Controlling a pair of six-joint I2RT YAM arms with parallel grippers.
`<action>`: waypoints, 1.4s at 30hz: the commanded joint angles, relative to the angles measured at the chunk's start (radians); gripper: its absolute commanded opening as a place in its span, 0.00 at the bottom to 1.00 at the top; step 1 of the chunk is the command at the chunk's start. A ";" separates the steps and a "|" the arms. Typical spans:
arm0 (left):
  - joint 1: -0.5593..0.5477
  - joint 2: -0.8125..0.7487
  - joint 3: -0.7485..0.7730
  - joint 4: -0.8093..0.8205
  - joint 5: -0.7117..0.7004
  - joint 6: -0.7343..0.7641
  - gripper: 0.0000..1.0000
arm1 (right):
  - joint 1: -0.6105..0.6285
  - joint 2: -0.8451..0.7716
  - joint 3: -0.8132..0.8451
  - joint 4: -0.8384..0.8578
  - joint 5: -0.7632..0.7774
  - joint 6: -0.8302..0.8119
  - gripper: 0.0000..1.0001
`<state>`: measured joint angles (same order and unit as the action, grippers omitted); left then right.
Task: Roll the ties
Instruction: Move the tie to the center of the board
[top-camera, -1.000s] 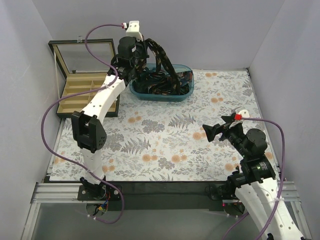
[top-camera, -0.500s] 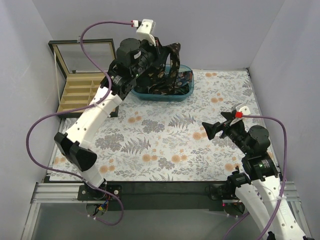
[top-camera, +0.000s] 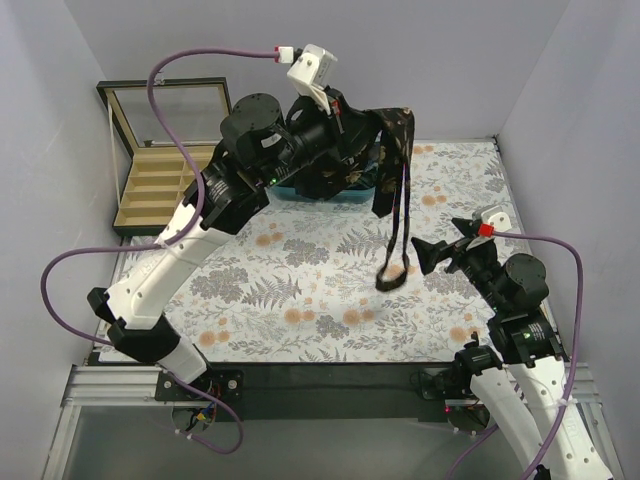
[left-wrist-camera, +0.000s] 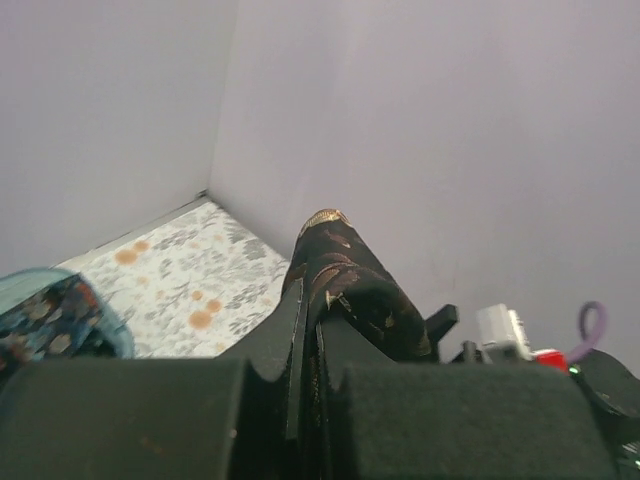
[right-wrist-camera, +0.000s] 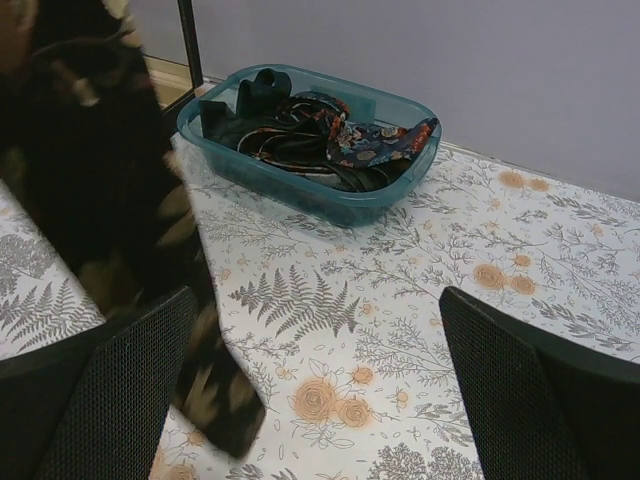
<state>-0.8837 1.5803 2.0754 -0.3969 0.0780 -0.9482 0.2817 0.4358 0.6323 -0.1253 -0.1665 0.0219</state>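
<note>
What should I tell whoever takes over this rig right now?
Left gripper: shut on a dark gold-patterned fabric necktie, held high. The necktie drapes over it and hangs toward the floral table mat, with its lower end in front of the right gripper.
Right gripper: open, holding nothing, well above the mat.
Other ties: heaped in the teal plastic bin at the far edge.
Done: one necktie is out of the bin.
Left: lay it flat, roll it, then do the rest. No rolled tie is visible.
</note>
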 joint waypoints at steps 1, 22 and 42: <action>0.003 -0.052 -0.053 -0.089 -0.230 0.009 0.00 | 0.002 0.004 0.035 0.027 0.013 -0.011 0.99; 0.305 0.050 -0.867 -0.304 -0.280 -0.057 0.16 | 0.023 0.393 0.059 -0.198 -0.137 0.032 0.98; 0.391 -0.150 -1.030 -0.224 -0.267 -0.138 0.84 | 0.361 0.839 0.257 -0.327 0.096 -0.069 0.98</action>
<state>-0.4915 1.5436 1.1034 -0.6403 -0.2119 -1.0134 0.6128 1.2270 0.8074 -0.4561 -0.1379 0.0029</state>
